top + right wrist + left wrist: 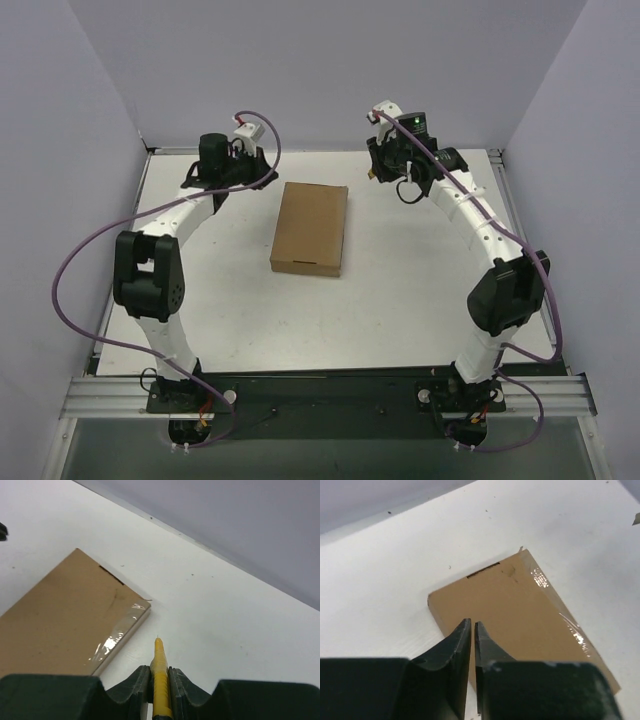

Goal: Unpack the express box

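Observation:
The express box (311, 228) lies flat and closed in the middle of the white table, a plain brown cardboard mailer with clear tape along one long edge (560, 615). My left gripper (472, 624) hovers by the box's far left corner, shut, with nothing between its fingers. It sits just left of the box. My right gripper (159, 669) is shut on a yellow utility knife (160, 665), whose tip points at the table just right of the box's taped edge (117, 637). That gripper is just right of the box.
The white table (400, 300) ends at a grey back wall (320, 70) and side walls. Purple cables (70, 260) loop off both arms. The arm bases stand on a metal rail (320, 395) at the near edge.

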You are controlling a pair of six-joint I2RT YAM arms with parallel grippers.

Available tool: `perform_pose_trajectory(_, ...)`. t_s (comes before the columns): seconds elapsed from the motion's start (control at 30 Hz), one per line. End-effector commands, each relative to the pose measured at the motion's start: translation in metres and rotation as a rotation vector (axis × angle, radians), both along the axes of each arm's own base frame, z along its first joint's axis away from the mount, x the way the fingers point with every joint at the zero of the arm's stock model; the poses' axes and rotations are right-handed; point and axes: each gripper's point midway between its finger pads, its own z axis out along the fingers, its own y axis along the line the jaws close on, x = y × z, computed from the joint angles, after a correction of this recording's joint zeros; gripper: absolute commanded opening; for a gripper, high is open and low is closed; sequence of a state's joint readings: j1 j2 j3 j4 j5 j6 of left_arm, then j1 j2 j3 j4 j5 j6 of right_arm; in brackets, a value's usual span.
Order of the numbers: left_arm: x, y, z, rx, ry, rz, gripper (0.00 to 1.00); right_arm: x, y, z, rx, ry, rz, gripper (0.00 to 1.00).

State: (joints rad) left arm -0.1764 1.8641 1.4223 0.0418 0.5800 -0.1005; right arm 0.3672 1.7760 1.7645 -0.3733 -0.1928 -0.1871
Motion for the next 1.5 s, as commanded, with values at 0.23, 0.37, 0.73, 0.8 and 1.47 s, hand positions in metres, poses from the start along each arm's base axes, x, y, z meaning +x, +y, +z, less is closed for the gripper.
perform_pose_trajectory(0.23,0.086,-0.027,-0.010,0.138,-0.150,0.170,0.55,0.006,-0.052,0.019,-0.079,-0.130,-0.308,0.00)
perform_pose_trajectory(0.37,0.103,-0.004,-0.040,0.220,-0.094,0.388,0.51,0.001,-0.060,0.015,-0.113,-0.132,-0.351,0.00)
perform_pose_trajectory(0.73,0.039,0.052,-0.062,0.275,0.091,0.420,0.25,-0.016,-0.056,-0.013,-0.106,-0.079,-0.301,0.00)
perform_pose_trajectory(0.8,0.012,0.041,-0.085,0.277,0.149,0.335,0.25,-0.015,-0.053,-0.019,-0.105,-0.067,-0.291,0.00)
perform_pose_trajectory(1.47,-0.143,-0.012,-0.042,0.206,0.122,-0.417,0.46,-0.028,-0.038,-0.027,0.021,0.031,-0.183,0.00)
